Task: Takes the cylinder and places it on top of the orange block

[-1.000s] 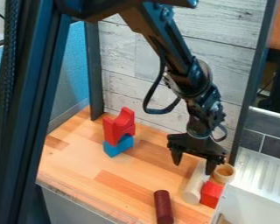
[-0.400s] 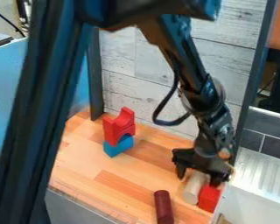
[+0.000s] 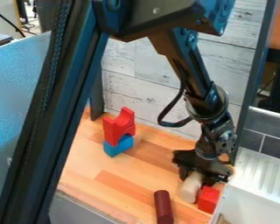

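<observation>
Blue, an arched block [image 3: 114,148] serves as footing for the red stack [image 3: 118,128]. Farther right, the dark red cylinder [image 3: 163,206] lies on its side, probably spare. The pale cylinder [image 3: 190,189], likely the one wanted, lies flat on the table [image 3: 107,175] under the jaws, which seem lined up for lifting it; whether they are clenched or released, I cannot tell. Just beside it, the red block [image 3: 208,199] may be the intended "orange" base. Beyond the slanting dark post [image 3: 49,131] come strip-patterned wood, whitish planks [image 3: 142,96], then a ribbed drainboard [image 3: 256,175].
</observation>
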Tool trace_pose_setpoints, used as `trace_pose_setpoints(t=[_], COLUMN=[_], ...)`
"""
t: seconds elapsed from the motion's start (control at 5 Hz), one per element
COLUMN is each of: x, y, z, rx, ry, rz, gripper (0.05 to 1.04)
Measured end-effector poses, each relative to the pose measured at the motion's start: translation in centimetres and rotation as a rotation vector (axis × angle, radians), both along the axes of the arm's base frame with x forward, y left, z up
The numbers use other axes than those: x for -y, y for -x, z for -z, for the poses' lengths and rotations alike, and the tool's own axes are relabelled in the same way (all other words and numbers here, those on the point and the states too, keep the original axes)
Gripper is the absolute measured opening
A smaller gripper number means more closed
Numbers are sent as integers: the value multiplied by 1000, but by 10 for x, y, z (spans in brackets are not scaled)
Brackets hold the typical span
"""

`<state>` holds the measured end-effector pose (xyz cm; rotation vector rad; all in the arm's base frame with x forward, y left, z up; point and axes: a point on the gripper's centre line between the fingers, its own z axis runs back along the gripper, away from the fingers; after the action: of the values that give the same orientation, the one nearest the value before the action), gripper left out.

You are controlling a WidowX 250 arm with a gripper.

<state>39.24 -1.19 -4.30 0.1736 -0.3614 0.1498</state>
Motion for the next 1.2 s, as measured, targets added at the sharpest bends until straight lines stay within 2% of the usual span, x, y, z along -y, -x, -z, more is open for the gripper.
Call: trace_pose_setpoints(t=[0.2, 0.4, 0.6, 0.8, 1.0, 1.2], x=[4, 0, -5, -15, -30, -56], y=[5, 7, 12, 15, 21, 18], z=[0, -32, -70, -98, -105, -114], rx=[-27, -13, 21, 63, 50, 83], ry=[42, 136, 234, 264, 253, 260], rz=[-14, -50, -106, -185, -327, -486], gripper=[573, 573, 573, 572, 572, 572])
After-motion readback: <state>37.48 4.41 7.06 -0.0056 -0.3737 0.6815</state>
